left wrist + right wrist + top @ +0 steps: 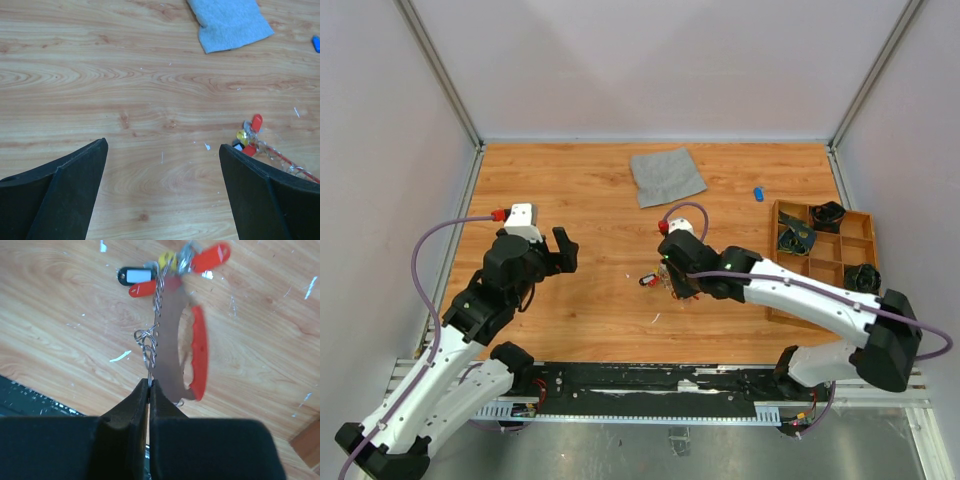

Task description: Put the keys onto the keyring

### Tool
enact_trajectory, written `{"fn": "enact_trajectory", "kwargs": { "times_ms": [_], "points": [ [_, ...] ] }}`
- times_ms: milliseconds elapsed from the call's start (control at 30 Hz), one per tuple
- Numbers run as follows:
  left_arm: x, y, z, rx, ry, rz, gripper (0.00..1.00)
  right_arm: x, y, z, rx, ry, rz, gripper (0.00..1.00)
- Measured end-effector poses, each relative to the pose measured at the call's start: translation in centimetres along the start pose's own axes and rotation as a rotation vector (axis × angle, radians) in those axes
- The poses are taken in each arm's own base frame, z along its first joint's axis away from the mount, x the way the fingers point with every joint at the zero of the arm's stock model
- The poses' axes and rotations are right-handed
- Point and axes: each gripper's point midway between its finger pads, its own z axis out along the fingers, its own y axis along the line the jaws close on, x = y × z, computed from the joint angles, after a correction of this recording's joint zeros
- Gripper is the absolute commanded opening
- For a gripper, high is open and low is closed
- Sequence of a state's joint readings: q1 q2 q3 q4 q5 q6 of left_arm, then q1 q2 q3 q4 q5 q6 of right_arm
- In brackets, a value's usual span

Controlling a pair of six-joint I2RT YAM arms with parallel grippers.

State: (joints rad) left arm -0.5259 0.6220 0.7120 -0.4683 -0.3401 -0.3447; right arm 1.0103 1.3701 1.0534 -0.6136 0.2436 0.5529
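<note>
The keyring [198,352] is a loop with a flat, dull grey-brown band, dotted with small holes, and a red wavy-edged side. A thin silvery chain [156,310] of small wire links runs alongside it. It hangs near the middle of the counter [570,190], just in front of the right arm. The right gripper [149,386] is clenched on the chain's near end, its two matt black fingers pressed together with the links pinched between them. The loop looks blurred, and it hangs above the wood.

At the chain's far end the keys [169,262] lie bunched together on the wood. They show two red plastic heads, a yellow one, and a black tag with a white label window. Any writing on that label is too small to read. The metal blades are mostly hidden in the bunch.

The left gripper [162,145] is released, its broad black fingers spread wide above bare wood. The keys lie off to its right, apart from it.

The counter is an orange-brown wood-grain surface, flecked with small white scraps. Toward its far edge lies a rumpled grey cloth [666,174], soft and roughly square. A small blue thing [758,193] lies to the right of the cloth. Beyond that, a wooden tray [855,235] divided into compartments holds dark objects too small to identify.
</note>
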Motion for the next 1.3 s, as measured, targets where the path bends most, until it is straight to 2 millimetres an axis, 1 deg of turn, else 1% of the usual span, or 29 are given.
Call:
{"fn": "enact_trajectory", "kwargs": {
  "times_ms": [100,200,333,367,400,567,700,800,900,1000,1100,1300],
  "points": [
    [-0.2,-0.5,-0.1,0.028,-0.005,0.002,1.00,-1.0,0.0,-2.3,-0.053,-0.058,-0.020,0.01],
    [-0.4,-1.6,-0.1,0.084,-0.007,-0.003,1.00,-1.6,-0.1,-4.4,-0.099,-0.107,-0.052,0.01],
    [-0.8,-3.2,-0.3,0.172,-0.015,-0.013,0.99,-2.1,-0.5,-6.7,-0.141,-0.163,-0.109,0.00],
    [-0.9,-3.8,-0.3,0.199,-0.017,-0.016,0.98,-2.3,-0.6,-7.5,-0.157,-0.190,-0.134,0.00],
    [-1.0,-4.2,-0.3,0.221,-0.017,-0.017,0.96,-2.4,-0.7,-7.8,-0.161,-0.200,-0.141,0.00],
    [-1.0,-6.5,-0.2,0.335,0.001,-0.009,0.89,-3.1,-0.6,-10.8,-0.233,-0.269,-0.261,0.00],
    [-0.9,-8.5,-0.5,0.435,0.020,0.020,0.85,-4.3,0.0,-14.1,-0.301,-0.308,-0.362,0.01],
    [-1.6,-10.2,-1.4,0.532,-0.001,0.044,0.82,-5.1,0.6,-16.4,-0.361,-0.347,-0.438,0.01],
    [-2.6,-12.0,-2.6,0.637,-0.033,0.070,0.80,-4.7,1.2,-17.9,-0.431,-0.360,-0.530,0.00],
    [-3.3,-14.0,-4.2,0.749,-0.064,0.104,0.80,-4.1,1.7,-18.5,-0.484,-0.354,-0.598,0.01],
    [-3.4,-16.1,-6.1,0.871,-0.087,0.143,0.80,-3.5,1.9,-18.8,-0.511,-0.337,-0.651,0.01],
    [-2.7,-19.0,-9.2,1.040,-0.107,0.212,0.83,-3.9,1.6,-19.8,-0.509,-0.324,-0.727,0.01]
  ]
}}
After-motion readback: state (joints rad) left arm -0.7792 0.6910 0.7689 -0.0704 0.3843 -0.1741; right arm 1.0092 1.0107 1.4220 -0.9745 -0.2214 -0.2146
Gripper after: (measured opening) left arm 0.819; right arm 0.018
